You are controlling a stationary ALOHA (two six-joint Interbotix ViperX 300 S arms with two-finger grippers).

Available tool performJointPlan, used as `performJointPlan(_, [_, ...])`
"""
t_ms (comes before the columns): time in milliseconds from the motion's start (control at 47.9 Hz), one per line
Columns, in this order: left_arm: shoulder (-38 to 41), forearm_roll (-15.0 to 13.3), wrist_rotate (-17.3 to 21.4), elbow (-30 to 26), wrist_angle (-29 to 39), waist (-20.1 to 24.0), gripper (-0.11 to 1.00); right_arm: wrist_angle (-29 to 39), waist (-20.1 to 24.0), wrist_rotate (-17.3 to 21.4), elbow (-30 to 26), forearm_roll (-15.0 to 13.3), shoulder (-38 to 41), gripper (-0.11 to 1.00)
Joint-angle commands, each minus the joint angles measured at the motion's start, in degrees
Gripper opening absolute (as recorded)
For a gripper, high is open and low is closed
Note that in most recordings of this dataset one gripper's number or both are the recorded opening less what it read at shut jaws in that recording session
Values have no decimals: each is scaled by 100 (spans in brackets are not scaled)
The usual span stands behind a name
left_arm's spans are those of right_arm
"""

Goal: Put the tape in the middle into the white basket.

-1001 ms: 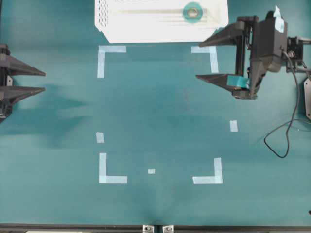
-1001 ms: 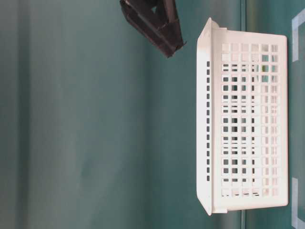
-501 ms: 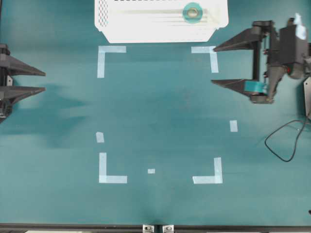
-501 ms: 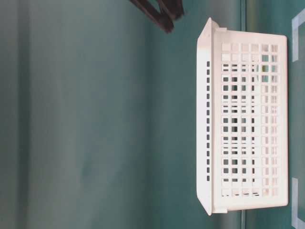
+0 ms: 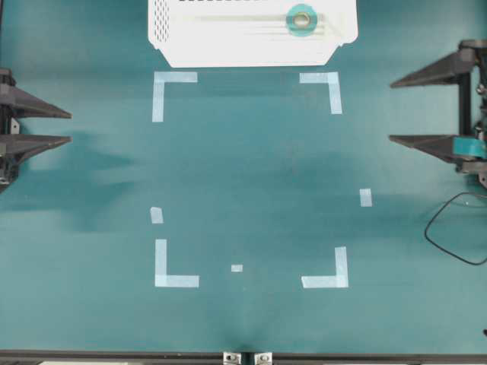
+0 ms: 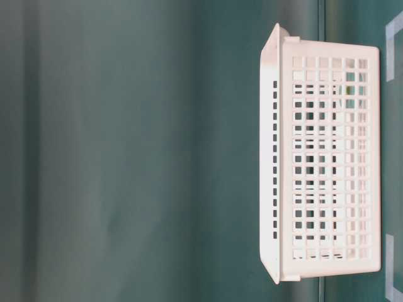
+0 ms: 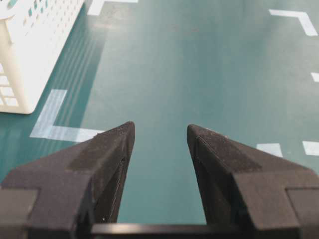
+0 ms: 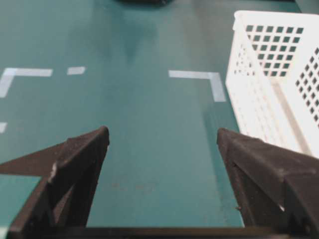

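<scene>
The right gripper sat at the right edge of the overhead view, its two dark fingers spread wide apart with nothing between them; the right wrist view showed only bare green table in the gap. A strip of teal tape wrapped the base of its lower finger. A black cable looped on the table just below it.

The left gripper lay at the left edge of the overhead view, jaws parted by a narrower gap and holding nothing, as the left wrist view confirmed.

The tape lay flat inside the white basket, toward the basket's right end, at the top of the overhead frame. In the table-level view the basket filled the right side, and the roll could be partly made out through its perforated wall.

Pale tape corner marks framed a square on the table between the two grippers, with small loose strips near its right and lower edges.
</scene>
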Motion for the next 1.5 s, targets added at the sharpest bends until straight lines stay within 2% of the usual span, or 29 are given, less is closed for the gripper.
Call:
performJointPlan(0, [53, 0, 9, -79, -62, 44, 6, -9, 79, 9, 88, -9, -246, 94])
performJointPlan(292, [53, 0, 0, -79, -53, 105, 6, -79, 387, 9, 501, -9, -694, 94])
performJointPlan(709, [53, 0, 0, -79, -62, 123, 6, -352, 387, 18, 1037, 0, -1195, 94])
performJointPlan(1064, [53, 0, 0, -79, -53, 123, 6, -325, 352, 18, 1362, 0, -1178, 94])
performJointPlan(1481, [53, 0, 62, -79, -62, 123, 6, 404, 308, 62, 1529, 0, -1195, 94])
